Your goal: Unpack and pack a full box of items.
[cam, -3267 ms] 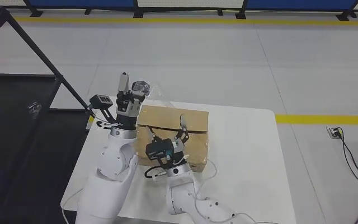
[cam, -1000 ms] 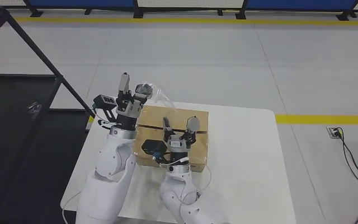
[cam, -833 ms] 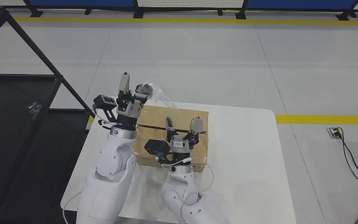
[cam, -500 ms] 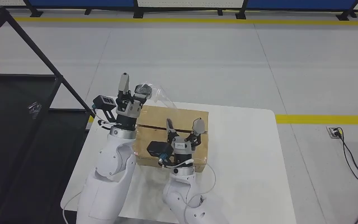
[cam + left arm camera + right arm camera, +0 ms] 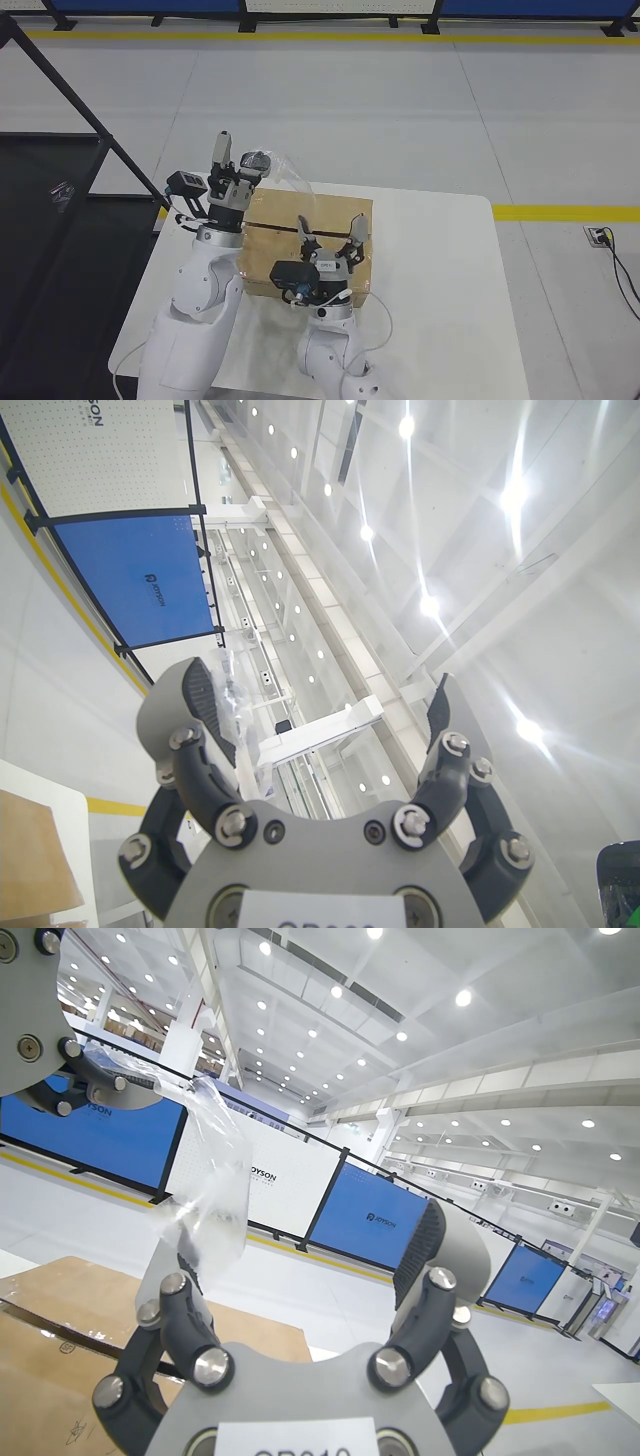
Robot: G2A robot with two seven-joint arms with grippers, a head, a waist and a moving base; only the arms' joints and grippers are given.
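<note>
A closed brown cardboard box [image 5: 268,216] lies on the white table [image 5: 430,300], with a dark seam across its top [image 5: 75,1343]. My left gripper [image 5: 237,160] is raised above the box's far left corner and stands open [image 5: 315,685]. A strip of clear tape [image 5: 287,172] clings to one of its finger pads [image 5: 205,700] and hangs loose [image 5: 220,1178]. My right gripper [image 5: 328,230] stands over the middle of the box, pointing upward, open with nothing between its fingers [image 5: 305,1238]. The tape's lower end hangs next to one right finger; whether it touches it I cannot tell.
A black frame with a slanted bar [image 5: 70,90] stands left of the table. The box edge [image 5: 30,850] sits close under the left wrist. Bare table surface lies to the right of the box.
My right arm has shifted a little to the right and toward the table's near edge, its gripper staying open. The left arm has kept still with the tape on its finger.
</note>
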